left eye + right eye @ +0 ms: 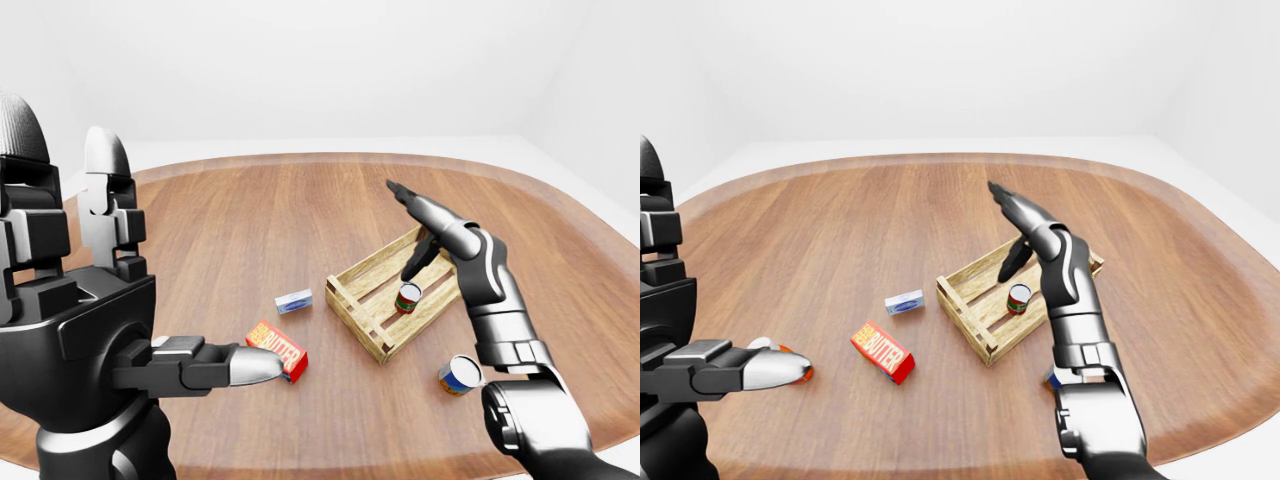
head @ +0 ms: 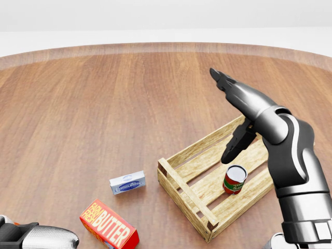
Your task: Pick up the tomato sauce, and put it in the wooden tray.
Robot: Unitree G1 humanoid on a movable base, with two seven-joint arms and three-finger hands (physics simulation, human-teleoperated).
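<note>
In the head view, the red-labelled tomato sauce can was seen upright inside the slatted wooden tray, so the placing was judged done. The right hand was spread open above it, holding nothing. In the left-eye view, the left hand was seen empty, fingers extended.

All three cameras sit on the robot's head and look its own way, down across the round wooden table.

The head view is the nearest and steepest, taking in the crate and butter box.

The two eye views look from farther off and flatter, reaching the white wall, though how far apart they sit is hard to judge.

All share the crate, butter box and small blue box.
</note>
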